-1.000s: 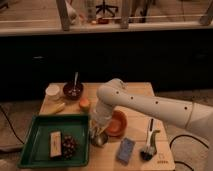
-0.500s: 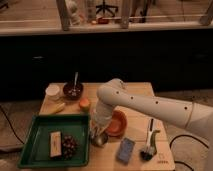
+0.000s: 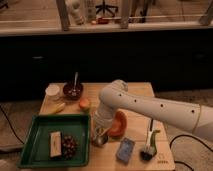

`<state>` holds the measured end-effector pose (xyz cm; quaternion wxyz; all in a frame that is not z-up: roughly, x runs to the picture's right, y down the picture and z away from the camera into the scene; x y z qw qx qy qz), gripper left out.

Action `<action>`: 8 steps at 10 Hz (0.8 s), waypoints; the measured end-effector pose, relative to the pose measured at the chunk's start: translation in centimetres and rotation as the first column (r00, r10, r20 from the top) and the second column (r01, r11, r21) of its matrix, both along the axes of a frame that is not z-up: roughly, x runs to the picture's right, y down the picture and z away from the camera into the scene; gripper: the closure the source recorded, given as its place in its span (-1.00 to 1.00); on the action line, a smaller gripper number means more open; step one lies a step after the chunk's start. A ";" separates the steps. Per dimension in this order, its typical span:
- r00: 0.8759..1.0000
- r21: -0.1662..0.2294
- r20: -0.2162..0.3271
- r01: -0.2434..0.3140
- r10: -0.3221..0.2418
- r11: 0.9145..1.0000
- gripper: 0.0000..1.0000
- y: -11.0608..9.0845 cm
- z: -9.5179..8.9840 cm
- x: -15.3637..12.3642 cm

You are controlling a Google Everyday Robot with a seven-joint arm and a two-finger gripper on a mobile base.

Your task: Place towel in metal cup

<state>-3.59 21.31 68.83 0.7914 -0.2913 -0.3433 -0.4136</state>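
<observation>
The metal cup point(image 3: 100, 140) is small and shiny. It stands on the wooden table point(image 3: 135, 92) between the green tray point(image 3: 35, 150) and the orange bowl point(image 3: 120, 124). My gripper point(image 3: 99, 131) points down at a slight tilt on the end of the white arm point(image 3: 150, 107), right over the cup's mouth, and hides most of it. I cannot make out the towel; it is either hidden by the gripper or out of view.
The green tray holds a tan bar point(image 3: 55, 144) and dark grapes point(image 3: 69, 146). An orange fruit point(image 3: 85, 104), a banana point(image 3: 56, 108), a white cup point(image 3: 52, 90) and a dark bowl with a spoon point(image 3: 73, 90) stand behind. A blue sponge point(image 3: 125, 149) and a dish brush point(image 3: 149, 144) lie at the front right.
</observation>
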 end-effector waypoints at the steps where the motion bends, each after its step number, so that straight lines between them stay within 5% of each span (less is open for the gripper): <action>1: 1.000 0.007 -0.003 0.001 -0.001 1.000 1.00 0.1 -0.3 0.2; 4: 1.000 0.016 -0.006 -0.003 0.004 1.000 0.84 0.2 -0.9 0.7; 8: 1.000 0.018 -0.006 -0.008 0.008 1.000 0.00 0.3 -1.1 0.9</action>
